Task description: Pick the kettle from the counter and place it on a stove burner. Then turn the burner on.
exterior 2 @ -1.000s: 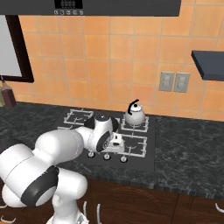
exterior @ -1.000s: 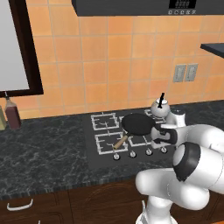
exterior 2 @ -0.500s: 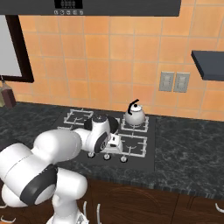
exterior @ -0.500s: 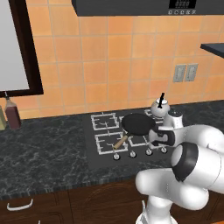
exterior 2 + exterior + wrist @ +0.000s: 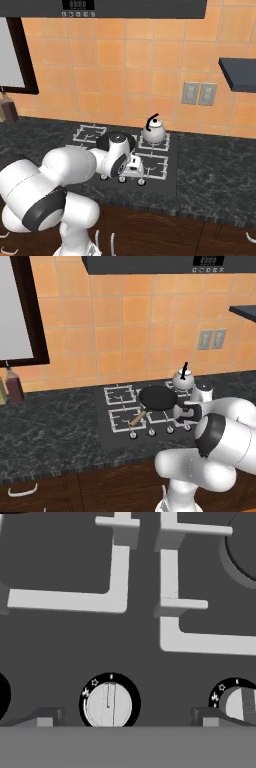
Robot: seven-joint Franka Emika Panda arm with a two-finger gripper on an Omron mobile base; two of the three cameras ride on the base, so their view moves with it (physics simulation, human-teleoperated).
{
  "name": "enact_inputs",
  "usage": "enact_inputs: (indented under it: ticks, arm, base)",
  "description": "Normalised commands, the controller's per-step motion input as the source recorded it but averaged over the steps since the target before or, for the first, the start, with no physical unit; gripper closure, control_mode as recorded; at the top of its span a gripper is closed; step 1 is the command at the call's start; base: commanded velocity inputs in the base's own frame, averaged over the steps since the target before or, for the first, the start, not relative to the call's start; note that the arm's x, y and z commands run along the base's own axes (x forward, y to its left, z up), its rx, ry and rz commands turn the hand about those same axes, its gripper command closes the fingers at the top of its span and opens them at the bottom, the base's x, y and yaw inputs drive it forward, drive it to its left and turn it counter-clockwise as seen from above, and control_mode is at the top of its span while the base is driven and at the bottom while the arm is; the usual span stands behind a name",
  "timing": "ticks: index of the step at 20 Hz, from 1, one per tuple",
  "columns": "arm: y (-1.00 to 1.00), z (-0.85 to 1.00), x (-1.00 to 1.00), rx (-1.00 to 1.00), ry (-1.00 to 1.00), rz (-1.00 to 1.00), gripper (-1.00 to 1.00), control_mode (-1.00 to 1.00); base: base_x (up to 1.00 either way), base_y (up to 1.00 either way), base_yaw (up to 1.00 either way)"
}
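**Hand view: fingers spread on either side of a cooktop knob**

In the hand view, the gripper is seen low over the front edge of the dark cooktop, with its two fingers held apart and a round silver knob lying between them. Neither finger is seen touching the knob. A second knob is seen just beyond the other finger. Above the knobs, pale-grey grate bars of two neighbouring burners are seen.

In the right base view, the kettle is seen standing upright on the stove burner at the back of the cooktop, on the side nearer the wall outlets. The arm is bent low over the front row of knobs, and the gripper itself is hidden behind the wrist.

In the left base view, a black frying pan is seen resting on the grates just beside the kettle, its wooden handle pointing toward the front of the cooktop. The dark marbled surface runs to either side of the cooktop, and a dark bottle stands at its far left end against the tiled wall.
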Motion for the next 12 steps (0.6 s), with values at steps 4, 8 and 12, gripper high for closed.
enact_inputs:
  ticks: [4,8,12]
  arm:
    - [0.24,-0.06,0.01,-0.01,0.0,0.0,-1.0,-1.0]
    - [0.2,-0.01,0.0,0.0,0.0,0.0,-1.0,-1.0]
    - [0.0,0.0,0.0,0.0,0.0,0.0,1.0,-1.0]
  base:
    - [0.0,0.0,0.0]
    - [0.0,0.0,0.0]
    - [0.0,0.0,0.0]
